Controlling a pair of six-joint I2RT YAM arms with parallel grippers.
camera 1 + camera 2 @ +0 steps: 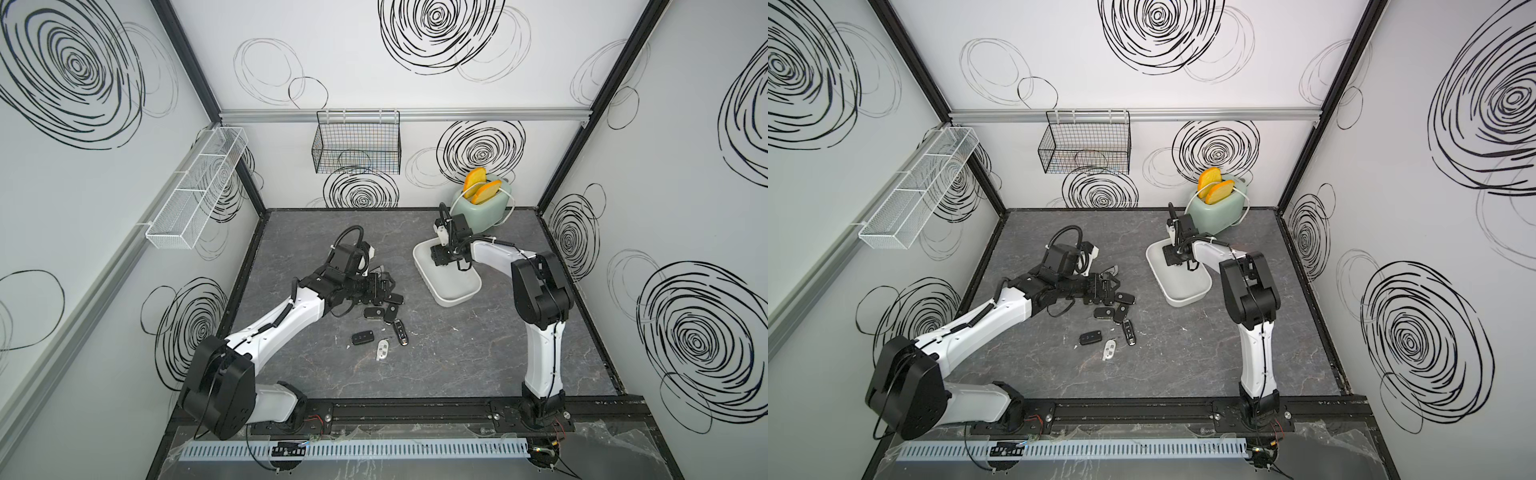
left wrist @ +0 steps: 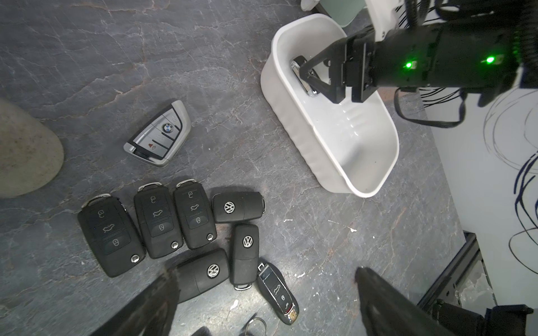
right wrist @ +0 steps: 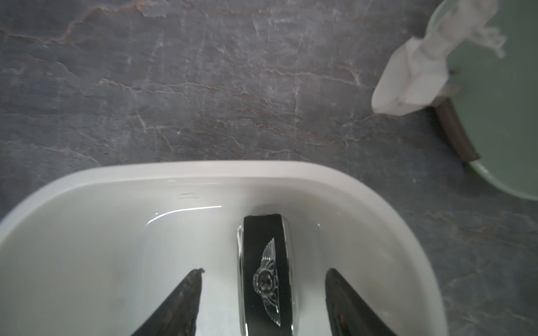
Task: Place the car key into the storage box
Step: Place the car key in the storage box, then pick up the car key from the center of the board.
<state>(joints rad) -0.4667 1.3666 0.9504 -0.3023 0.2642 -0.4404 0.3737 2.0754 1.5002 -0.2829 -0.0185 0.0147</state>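
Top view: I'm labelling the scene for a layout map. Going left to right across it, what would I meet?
White mesh tray → black wire basket → storage box. The key pile overlaps the basket and the toaster overlaps the box, so both are left out.

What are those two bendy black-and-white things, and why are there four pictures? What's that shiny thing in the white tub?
They are two robot arms with pinching grippers instead of hands. Two pictures look down from above at the whole scene. The other two come from a small camera on each arm's wrist. Many car keys lie on the grey table, and a green toaster stands at the back. The right gripper reaches into the white storage box, jaws open, with a car key lying loose between them. The left gripper hangs open above the other keys, holding nothing.
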